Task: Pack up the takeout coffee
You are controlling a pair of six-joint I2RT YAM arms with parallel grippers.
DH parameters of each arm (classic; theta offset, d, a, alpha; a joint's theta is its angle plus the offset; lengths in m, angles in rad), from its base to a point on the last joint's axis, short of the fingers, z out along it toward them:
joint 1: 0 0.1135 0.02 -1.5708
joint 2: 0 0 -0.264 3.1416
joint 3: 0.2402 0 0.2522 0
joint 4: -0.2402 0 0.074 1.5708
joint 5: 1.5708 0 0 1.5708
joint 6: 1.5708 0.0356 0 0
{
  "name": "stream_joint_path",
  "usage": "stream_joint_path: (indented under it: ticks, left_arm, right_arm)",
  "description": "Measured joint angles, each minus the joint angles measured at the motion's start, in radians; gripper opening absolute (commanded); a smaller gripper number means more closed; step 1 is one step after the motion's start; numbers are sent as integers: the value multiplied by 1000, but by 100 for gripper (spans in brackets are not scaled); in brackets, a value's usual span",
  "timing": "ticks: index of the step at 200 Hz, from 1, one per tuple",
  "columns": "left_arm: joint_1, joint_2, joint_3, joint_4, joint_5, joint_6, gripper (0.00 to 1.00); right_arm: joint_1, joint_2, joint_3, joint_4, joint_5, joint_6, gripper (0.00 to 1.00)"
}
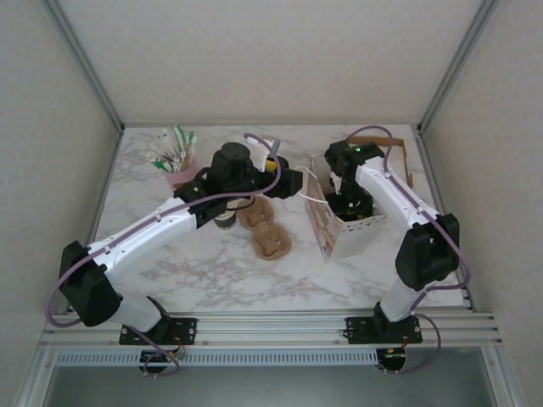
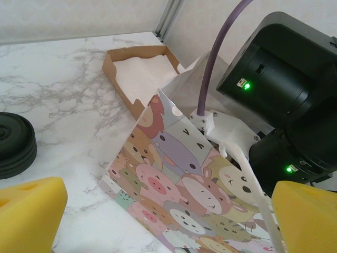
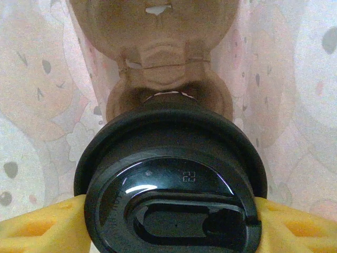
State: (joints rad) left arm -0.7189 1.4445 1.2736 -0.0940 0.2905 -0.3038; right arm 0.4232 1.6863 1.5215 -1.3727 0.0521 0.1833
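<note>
Left of the bag, on the marble tabletop point(image 1: 212, 280), sits a squat stack of black plastic lids point(image 2: 16, 145). Your left gripper point(image 2: 168, 211) hangs wide and empty, its yellow fingers point(image 2: 31, 211) just beside the cartoon-animal paper bag point(image 2: 174, 184). Further right, your right gripper point(image 3: 171, 216) is inside that bag, clamped on the black-lidded takeout coffee cup point(image 3: 174, 184), above a brown moulded-pulp cup carrier point(image 3: 158, 31).

We see two matching arms: the left arm point(image 1: 144, 233) & right arm point(image 1: 386, 188) both have white link shells w/ chunky black joint housings. A purple cable point(image 1: 58, 292) loops along each (on the right arm it runs into a white bracket point(image 2: 213, 122)). Base plates point(image 1: 158, 331) are black. Green LEDs point(image 2: 246, 85) glow on the right arm's housings. Jaws: bright yellow, blocky.
</note>
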Motion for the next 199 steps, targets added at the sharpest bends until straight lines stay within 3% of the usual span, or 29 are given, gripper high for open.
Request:
stream_joint_path:
  ticks: [199]
  left_arm:
    - [-7,0,0,0,0,0,100]
  right_arm:
    - [0,-17,-23,27,0,0,72]
